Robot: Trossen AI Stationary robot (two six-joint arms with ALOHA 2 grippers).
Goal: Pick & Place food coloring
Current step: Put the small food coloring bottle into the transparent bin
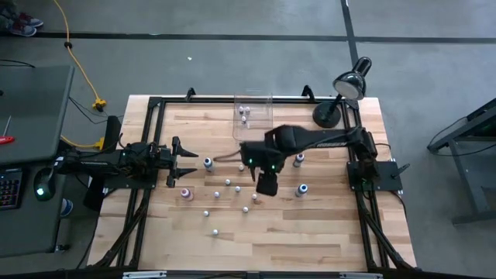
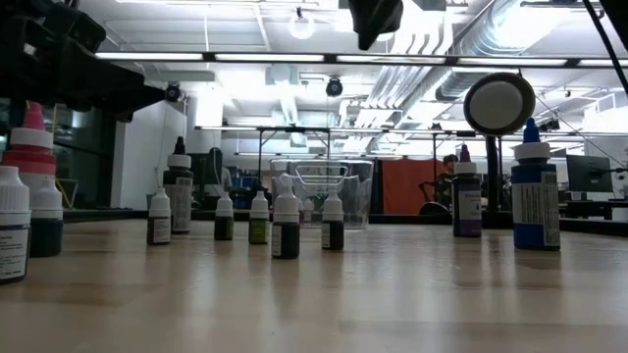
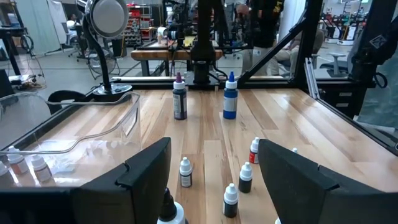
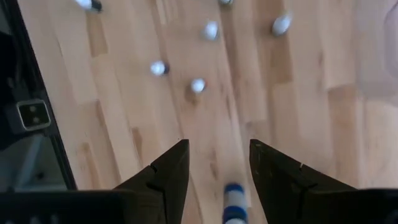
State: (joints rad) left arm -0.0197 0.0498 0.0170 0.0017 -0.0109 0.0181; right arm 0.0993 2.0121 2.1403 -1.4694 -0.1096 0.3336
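The tabletop point(image 1: 325, 232) is a wooden surface inside a black frame. A black lamp point(image 1: 345, 93) stands at its far right corner.

The right arm point(image 1: 325, 139) reaches from the right side toward the middle of the tabletop and points down. The left arm point(image 1: 116, 161) waits at the left edge, low and level.

A clear bin point(image 1: 253, 116) stands at the far middle of the tabletop. At least two small bottles point(image 1: 245, 115) are inside it.

The right end effector point(image 4: 214, 171) hangs above the tabletop, near the middle. Its fingers are apart and nothing is between them. In the right wrist view, a bottle with a blue and white top point(image 4: 234, 202) shows under the gap between the fingers; I cannot tell if it touches them. The left end effector point(image 3: 211, 180) has its fingers wide apart and it holds nothing.

The other bottles point(image 1: 227, 183) stand scattered on the tabletop, in front of the bin. One with a black top point(image 1: 208, 163) is just in front of the left end effector. One with a pink top point(image 1: 185, 193) is nearer the left front. Two more, point(image 1: 302, 188) and point(image 1: 299, 160), stand on the right side, near the right arm. In the low view, a tall blue bottle point(image 2: 534, 186) and a purple one point(image 2: 466, 194) stand upright at the right, and several small ones point(image 2: 286, 226) stand in the middle.
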